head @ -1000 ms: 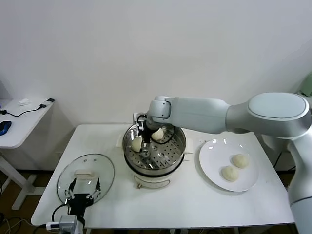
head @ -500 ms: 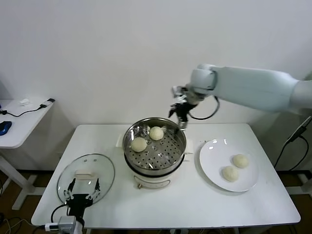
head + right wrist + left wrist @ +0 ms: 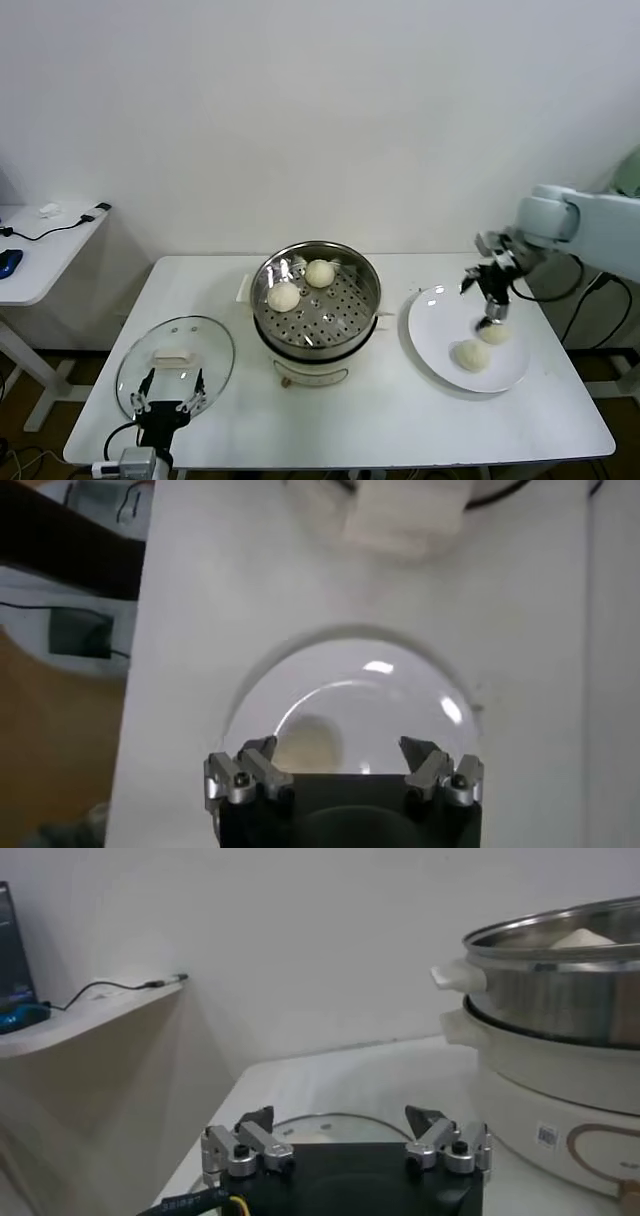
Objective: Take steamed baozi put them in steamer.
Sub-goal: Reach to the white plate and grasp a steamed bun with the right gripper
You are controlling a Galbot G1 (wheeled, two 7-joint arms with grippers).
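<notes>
The steel steamer (image 3: 300,338) stands at the table's middle on its cream cooker base (image 3: 312,372). Two baozi lie inside it, one at the left (image 3: 284,296) and one at the back (image 3: 320,273). Two more baozi, a far one (image 3: 496,333) and a near one (image 3: 472,354), lie on the white plate (image 3: 432,320) at the right. My right gripper (image 3: 489,318) hangs open and empty well above the far plate baozi. In the right wrist view its fingers (image 3: 338,748) straddle the plate (image 3: 380,695), with a baozi (image 3: 303,745) near one fingertip. My left gripper (image 3: 166,403) is open and parked.
The glass lid (image 3: 176,362) with a white handle lies at the front left, under the left gripper (image 3: 341,1118); it also shows in the left wrist view (image 3: 320,1126), with the steamer (image 3: 560,988) beside. A side table (image 3: 40,250) with cables stands at the far left.
My right gripper left a baozi in the steamer's left side, rose out, and swung right to hover over the plate, empty. The left arm has not moved.
</notes>
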